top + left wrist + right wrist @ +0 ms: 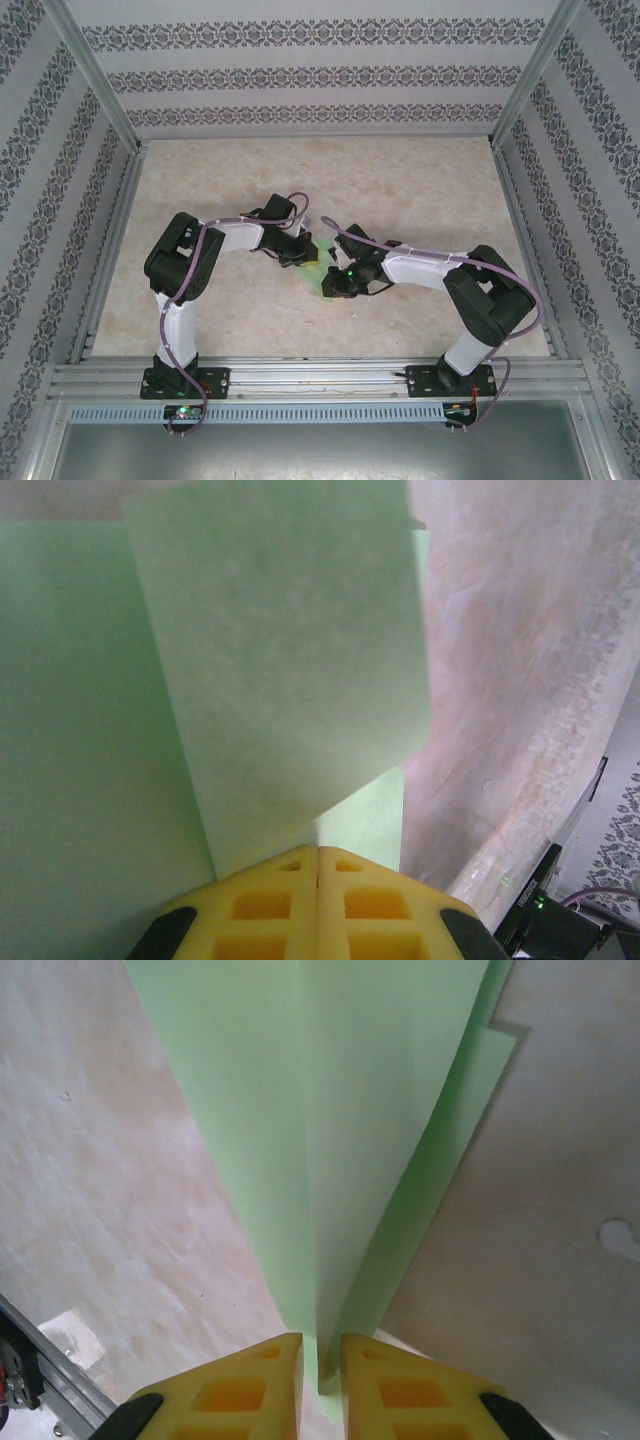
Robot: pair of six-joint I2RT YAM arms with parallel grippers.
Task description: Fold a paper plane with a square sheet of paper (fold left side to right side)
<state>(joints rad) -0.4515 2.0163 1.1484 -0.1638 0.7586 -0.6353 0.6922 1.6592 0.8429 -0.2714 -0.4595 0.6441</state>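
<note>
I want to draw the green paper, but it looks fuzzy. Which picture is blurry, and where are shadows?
Left wrist view: the green paper sits so close it looks soft and grainy. Right wrist view: its edges are crisper, its right fold darker, grey shade on the table. Top external view: even light, no glare.

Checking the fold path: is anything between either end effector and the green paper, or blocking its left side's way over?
Nothing visible does. The left end effector is right at the green paper, under its raised flap; the right end effector has a folded edge between its fingers.
</note>
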